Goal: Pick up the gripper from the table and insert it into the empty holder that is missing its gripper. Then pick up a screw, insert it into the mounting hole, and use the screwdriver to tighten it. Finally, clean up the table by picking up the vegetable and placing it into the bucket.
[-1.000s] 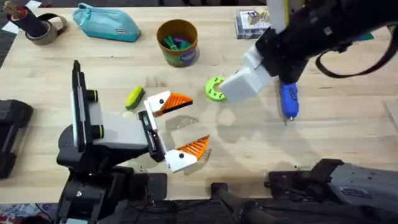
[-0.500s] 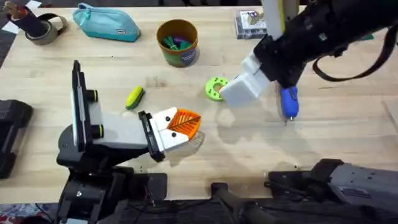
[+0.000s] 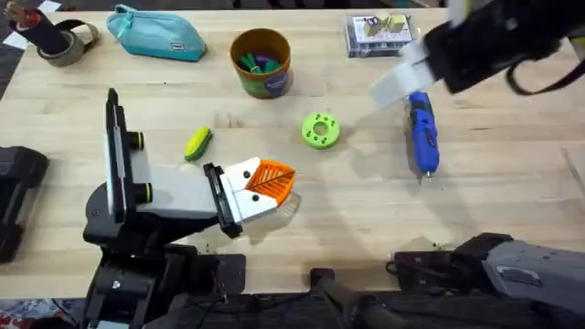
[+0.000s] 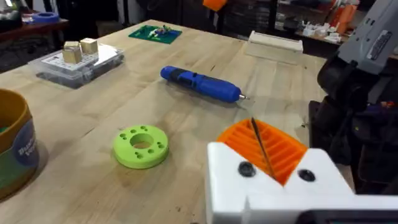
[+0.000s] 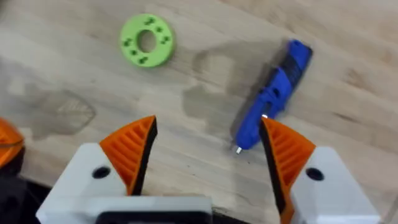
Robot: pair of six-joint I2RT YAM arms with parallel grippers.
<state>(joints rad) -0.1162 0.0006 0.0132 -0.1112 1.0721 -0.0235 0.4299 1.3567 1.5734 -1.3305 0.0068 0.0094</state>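
The blue screwdriver (image 3: 421, 133) lies flat on the table at the right, also seen as the screwdriver (image 5: 272, 102) and the screwdriver (image 4: 200, 83). My right gripper (image 3: 391, 85) hovers over its far end, and the right gripper (image 5: 208, 152) is open with nothing between its orange pads. Left of centre, my left gripper (image 3: 263, 181) is shut, its pads pressed together on nothing, as the left gripper (image 4: 260, 144) shows. The yellow-green vegetable (image 3: 197, 143) lies just left of it. The bucket (image 3: 260, 62) stands at the back. The task's loose gripper, holder and screw are out of view.
A lime-green disc with holes (image 3: 320, 130) lies between bucket and screwdriver. At the back are a teal pouch (image 3: 155, 35), a tape roll (image 3: 60, 41) and a clear parts box (image 3: 377, 32). Bare wood lies in front of the screwdriver.
My right gripper has pulled back from the green disc to the far right, above the screwdriver. My left gripper shut a second ago and has stayed still since.
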